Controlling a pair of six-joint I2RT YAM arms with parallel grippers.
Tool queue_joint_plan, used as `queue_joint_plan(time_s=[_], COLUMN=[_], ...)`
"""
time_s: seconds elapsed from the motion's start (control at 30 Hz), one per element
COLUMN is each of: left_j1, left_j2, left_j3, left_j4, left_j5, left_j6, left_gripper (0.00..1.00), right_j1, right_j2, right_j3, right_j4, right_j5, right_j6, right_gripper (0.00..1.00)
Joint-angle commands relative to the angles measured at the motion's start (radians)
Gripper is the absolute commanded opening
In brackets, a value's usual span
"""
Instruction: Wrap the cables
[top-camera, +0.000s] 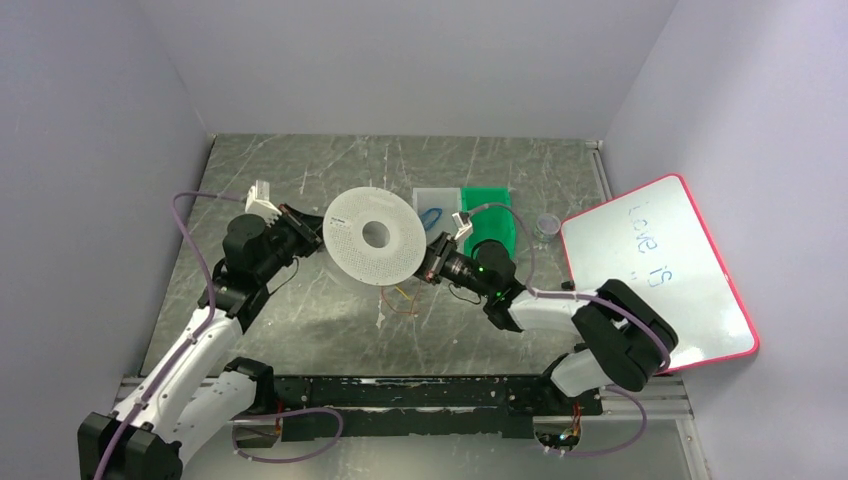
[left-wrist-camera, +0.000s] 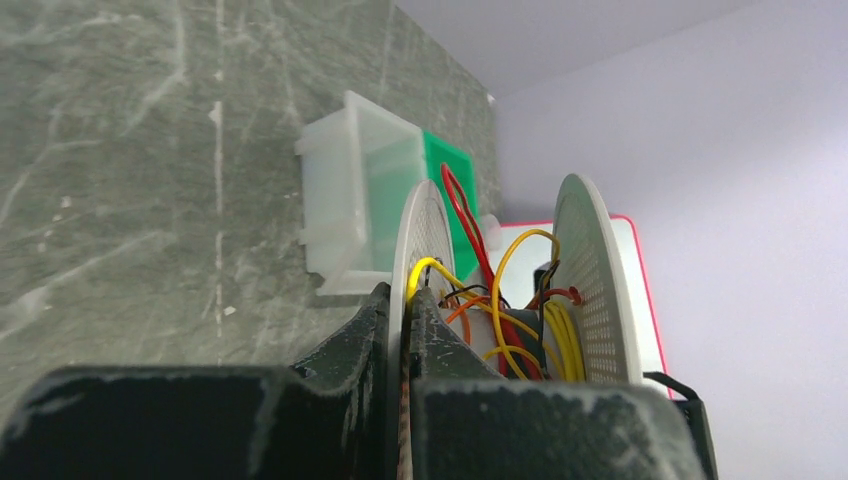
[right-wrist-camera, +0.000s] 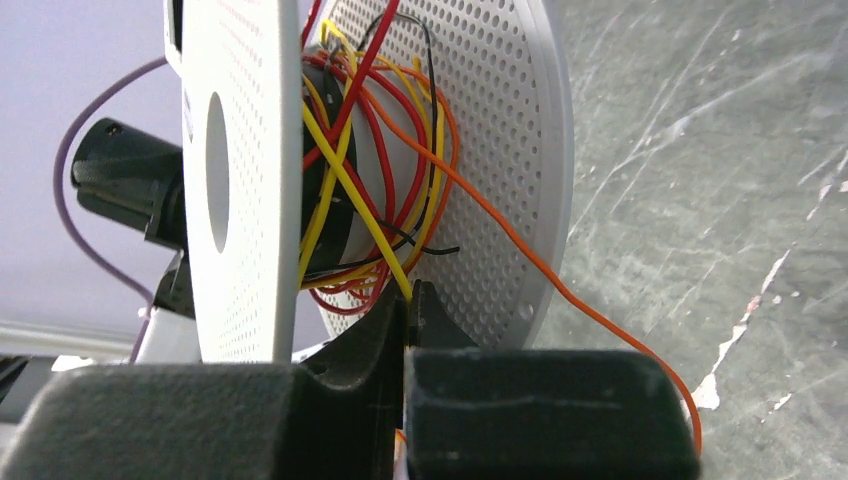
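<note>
Left gripper (left-wrist-camera: 405, 305) clamps perforated spool (top-camera: 350, 240); right gripper (right-wrist-camera: 410, 305) pinches yellow cable (right-wrist-camera: 345, 180). Pull taut, lay inside spool, mind loose orange cable (right-wrist-camera: 550, 275).

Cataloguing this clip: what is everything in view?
white perforated plastic spool: one, white, mid-table between the arms.
thin yellow, orange and red cables: several, tangled round spool hub.
clear plastic bin: one, clear, behind spool.
blue wire coil: one, blue, inside clear bin.
green plastic bin: one, green, beside clear bin.
small clear cup: one, clear, right of bins.
pink-framed whiteboard: one, white, right edge.
grey marbled table: one, grey, underneath.
left end effector: one, black, shut on spool rim.
right end effector: one, black, shut on yellow cable.
</note>
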Motion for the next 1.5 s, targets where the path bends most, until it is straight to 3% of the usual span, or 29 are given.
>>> queue_joint_plan(time_s=[0.0,0.5,1.03,1.47], left_j1=[0.031,0.088,0.102,0.108], left_j2=[0.035,0.078,0.283,0.432], left_j3=[-0.054,-0.203,-0.252,-0.238], left_j4=[-0.035,0.008,0.14,0.154], left_j5=[-0.017,0.038,0.114,0.162], left_j6=[0.001,0.008,0.009,0.005], left_gripper=[0.07,0.07,0.07,0.21], right_j1=[0.047,0.053,0.069,0.068], right_j2=[0.042,0.234,0.359,0.428], right_j3=[0.077,0.136,0.153,0.2], right_j4=[-0.031,-0.055,-0.04,-0.061], right_j5=[-0.007,0.023,0.033,0.028], right_j6=[-0.091,-0.119,-0.122,-0.103], right_gripper=[0.0,0.0,0.0,0.0])
